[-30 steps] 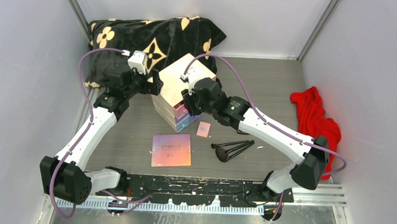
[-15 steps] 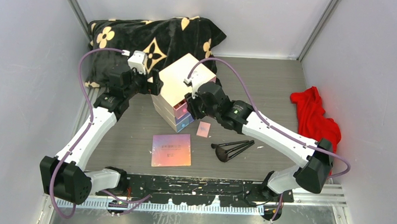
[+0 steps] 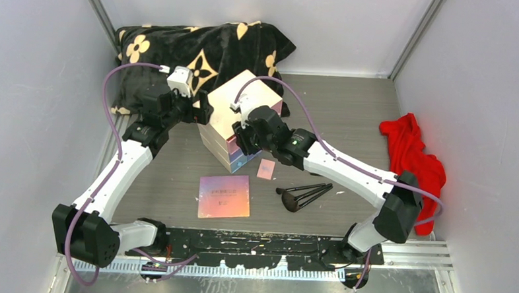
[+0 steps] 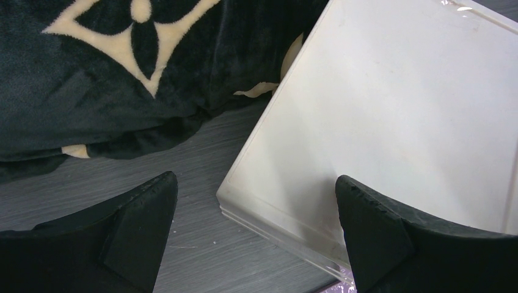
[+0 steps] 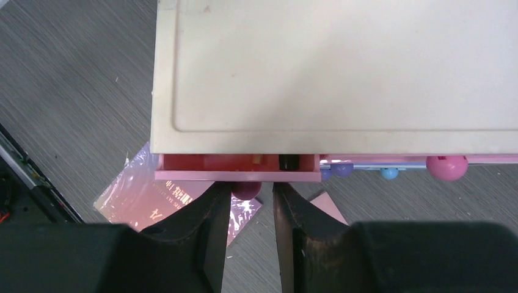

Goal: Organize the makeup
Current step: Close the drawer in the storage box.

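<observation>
Right gripper [image 5: 251,187] has lowered slightly at the cream drawer box [image 3: 227,109]; its narrowed jaws flank a pink drawer knob [image 5: 245,191], grip uncertain; left gripper [image 4: 255,180] stays wide open at the box's 9 o'clock corner; iridescent palette [image 3: 223,196], pink compact [image 3: 266,168] and brushes [image 3: 302,194] lie unmoved at its 6 o'clock.

The left gripper [image 4: 253,183] stood wide open over the table [image 4: 201,244], a corner of the cream box [image 4: 397,110] between its fingers. A black patterned blanket [image 4: 91,79] lay beside the box.

Box [image 5: 342,67] matt cream plastic; blk blanket [image 4: 91,73] plush; palette [image 3: 224,196] glossy iridescent.
</observation>
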Tool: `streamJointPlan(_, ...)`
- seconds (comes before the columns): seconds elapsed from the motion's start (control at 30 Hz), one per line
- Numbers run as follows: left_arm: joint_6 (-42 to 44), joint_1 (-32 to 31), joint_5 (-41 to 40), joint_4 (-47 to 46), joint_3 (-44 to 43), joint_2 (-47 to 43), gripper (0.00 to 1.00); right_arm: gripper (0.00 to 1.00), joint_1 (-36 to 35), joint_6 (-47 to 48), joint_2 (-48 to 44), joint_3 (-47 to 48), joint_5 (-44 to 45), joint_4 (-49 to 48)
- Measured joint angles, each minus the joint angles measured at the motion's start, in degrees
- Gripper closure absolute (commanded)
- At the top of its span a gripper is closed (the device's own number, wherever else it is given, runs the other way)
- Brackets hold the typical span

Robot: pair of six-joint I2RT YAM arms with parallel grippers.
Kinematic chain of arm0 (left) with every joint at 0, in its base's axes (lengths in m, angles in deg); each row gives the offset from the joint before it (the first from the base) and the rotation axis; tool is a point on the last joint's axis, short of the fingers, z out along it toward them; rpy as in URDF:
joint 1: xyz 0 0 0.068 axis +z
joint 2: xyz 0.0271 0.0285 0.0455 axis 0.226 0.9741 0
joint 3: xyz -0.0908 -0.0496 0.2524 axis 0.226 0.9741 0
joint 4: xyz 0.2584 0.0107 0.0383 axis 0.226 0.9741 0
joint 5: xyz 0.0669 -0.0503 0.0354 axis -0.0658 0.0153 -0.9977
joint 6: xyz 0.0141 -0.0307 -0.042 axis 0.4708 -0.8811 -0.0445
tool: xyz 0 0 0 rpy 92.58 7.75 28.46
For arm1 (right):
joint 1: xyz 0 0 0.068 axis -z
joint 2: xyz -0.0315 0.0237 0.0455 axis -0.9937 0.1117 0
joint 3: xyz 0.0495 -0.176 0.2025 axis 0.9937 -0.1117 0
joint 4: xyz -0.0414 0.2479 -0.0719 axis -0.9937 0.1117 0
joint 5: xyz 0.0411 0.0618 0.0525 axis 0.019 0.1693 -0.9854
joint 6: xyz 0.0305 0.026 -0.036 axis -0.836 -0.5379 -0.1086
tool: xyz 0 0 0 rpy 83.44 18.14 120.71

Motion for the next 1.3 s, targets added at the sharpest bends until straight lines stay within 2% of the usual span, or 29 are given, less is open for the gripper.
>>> streamJointPlan(0.4, 0.0, 0.0, 0.0, 0.0, 0.0, 0.0, 0.0, 0.62, 0.5, 0.6, 1.9, 1.5, -0.1, -2.2)
streamJointPlan(0.5, 0.0, 0.0, 0.0, 0.0, 0.0, 0.0, 0.0, 0.6, 0.5, 0.9, 1.9, 1.5, 0.2, -1.9)
streamJointPlan(0.57, 0.0, 0.0, 0.0, 0.0, 0.0, 0.0, 0.0, 0.56, 0.5, 1.0, 1.5, 1.3, 0.7, -1.1)
streamJointPlan(0.67, 0.0, 0.0, -0.1, 0.0, 0.0, 0.0, 0.0, 0.43, 0.5, 1.1, -1.4, -1.0, 2.4, 0.1)
streamJointPlan(0.77, 0.0, 0.0, -0.2, 0.0, 0.0, 0.0, 0.0, 0.38, 0.5, 1.4, -5.8, -5.0, 5.2, 0.8)
streamJointPlan(1.0, 0.0, 0.0, -0.2, -0.1, 0.0, 0.1, 0.0, 0.35, 2.0, 3.0, -8.7, -12.9, 7.1, -1.5)
streamJointPlan(1.17, 0.0, 0.0, -0.3, -0.3, 0.0, 0.3, 0.0, 0.36, 5.4, 4.5, -8.7, -19.9, 3.6, -4.1)
streamJointPlan(1.3, 0.0, 0.0, -0.3, -1.0, 0.0, 0.7, 0.0, 0.36, 8.6, 5.4, -8.5, -21.5, -0.2, -6.5)
